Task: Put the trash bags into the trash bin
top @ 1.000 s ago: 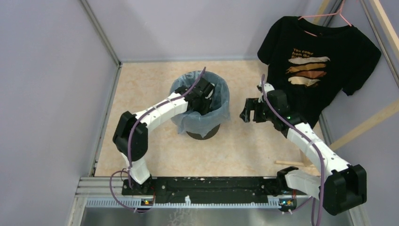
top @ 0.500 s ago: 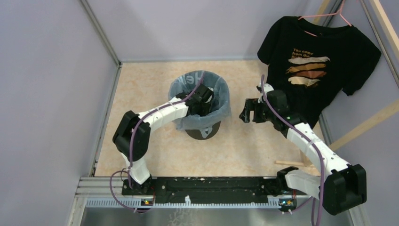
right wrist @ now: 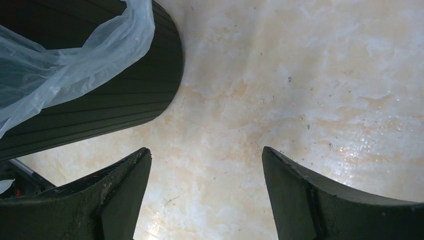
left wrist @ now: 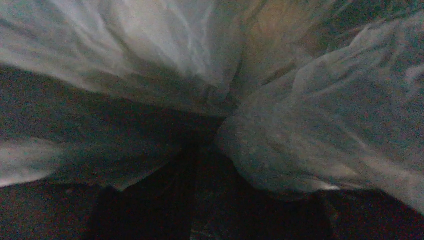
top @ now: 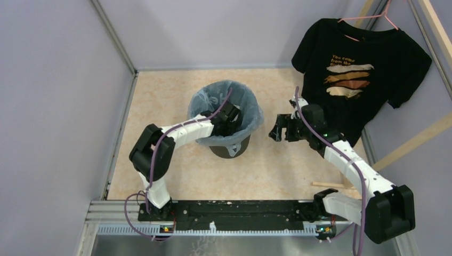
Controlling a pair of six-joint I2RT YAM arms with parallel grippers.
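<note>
We see the round black plastic wastebasket [top: 218, 151] standing upright near the middle of the beige marbled worktop [top: 160, 106], somewhat closer to the far edge than to the near one. The thin, crinkly, translucent light-blue plastic bag [top: 205, 98] lines it. The bag's mouth is spread over the rim and folds down the outer wall, and a handle loop hangs at the near side close to the base.

The left gripper [top: 230, 114] reaches down inside the wastebasket, within the bag. Its own camera shows only crumpled blue film [left wrist: 325, 125] above darkness. Its jaws are partly open, but we cannot tell whether they hold any plastic.

The right gripper [top: 278, 128] hovers just to the right of the wastebasket, apart from it. Its fingers [right wrist: 125, 180] are spread wide with nothing but bare worktop between them. In that view the ribbed black wall [right wrist: 125, 105] and a draped fold of bag [right wrist: 65, 70] lie at the upper left.

A black printed T-shirt [top: 368, 48] hangs on a pink hanger [top: 392, 21] at the far right corner.
</note>
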